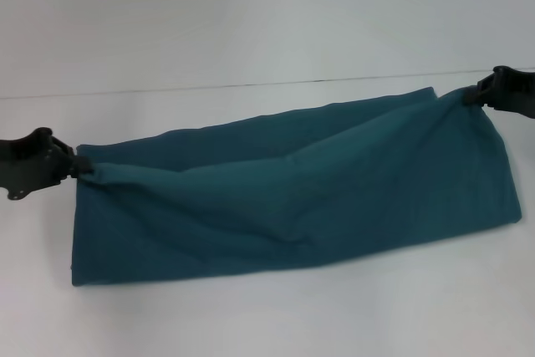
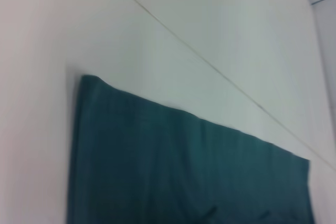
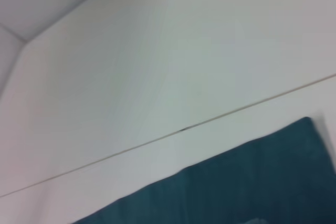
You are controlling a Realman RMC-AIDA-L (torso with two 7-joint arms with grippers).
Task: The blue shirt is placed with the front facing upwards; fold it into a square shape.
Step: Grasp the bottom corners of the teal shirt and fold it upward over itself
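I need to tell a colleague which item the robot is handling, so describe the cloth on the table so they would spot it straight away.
On the white table, look between the left pincer and the right pincer. Stretched from one to the other lies the blue shirt, a long dark teal band folded lengthwise, each end pinched and lifted slightly. It is the only coloured thing there, with plain fabric showing.

no readable text, labels or numbers on the blue shirt (image 1: 292, 198), plain teal side showing
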